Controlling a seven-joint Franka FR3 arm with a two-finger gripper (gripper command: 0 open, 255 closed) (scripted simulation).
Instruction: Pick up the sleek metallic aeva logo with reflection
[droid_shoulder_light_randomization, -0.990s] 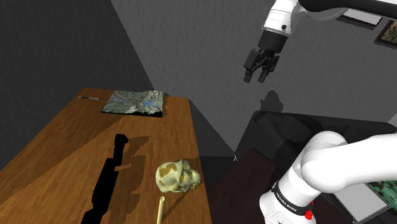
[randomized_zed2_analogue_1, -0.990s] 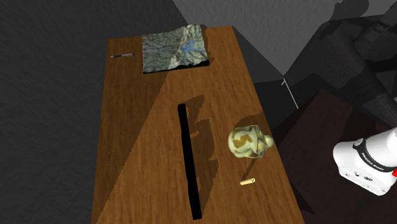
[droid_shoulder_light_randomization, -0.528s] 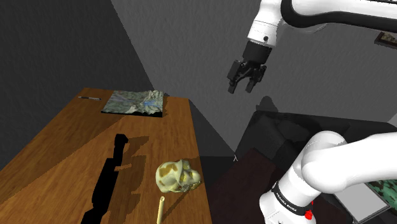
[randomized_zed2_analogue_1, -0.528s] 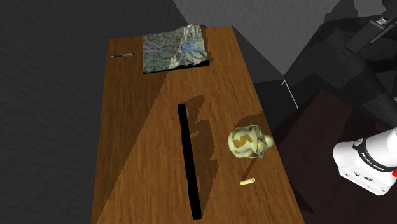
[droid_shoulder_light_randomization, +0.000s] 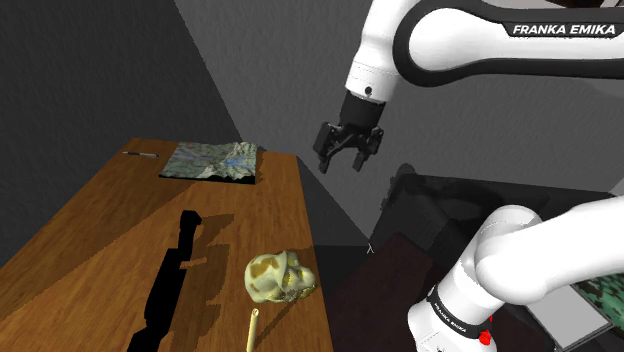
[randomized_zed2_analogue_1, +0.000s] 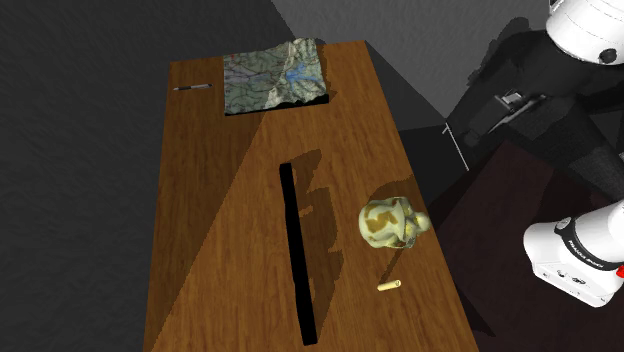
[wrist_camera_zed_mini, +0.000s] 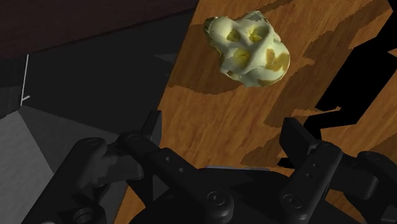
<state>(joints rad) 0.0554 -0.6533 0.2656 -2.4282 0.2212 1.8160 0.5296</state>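
Note:
The logo (droid_shoulder_light_randomization: 170, 275) is a long, flat, black shape lying lengthwise on the wooden table (droid_shoulder_light_randomization: 90, 215); it also shows as a thin black strip (randomized_zed2_analogue_1: 298, 255) in the second exterior view and as a black patch (wrist_camera_zed_mini: 356, 70) in the wrist view. My gripper (droid_shoulder_light_randomization: 345, 158) hangs open and empty, high in the air just past the table's edge on the shoulder view's right, well away from the logo. In the wrist view its fingers (wrist_camera_zed_mini: 143, 147) stand wide apart over the table edge. A dim gripper (randomized_zed2_analogue_1: 497, 112) shows off the table at the second exterior view's right.
A pale yellow skull-like lump (droid_shoulder_light_randomization: 279, 277) (randomized_zed2_analogue_1: 392, 222) (wrist_camera_zed_mini: 249, 48) sits between the logo and the table's edge, beside a small yellow cylinder (droid_shoulder_light_randomization: 253, 327) (randomized_zed2_analogue_1: 389, 286). A map-like slab (droid_shoulder_light_randomization: 213, 160) and a pen (droid_shoulder_light_randomization: 140, 154) lie at the far end. Dark furniture (droid_shoulder_light_randomization: 440, 215) stands beside the table.
The arm has swung toward the shoulder view's left and downward, bringing the gripper from above the dark furniture to near the table's edge. The fingers stayed open. Nothing on the table moved.

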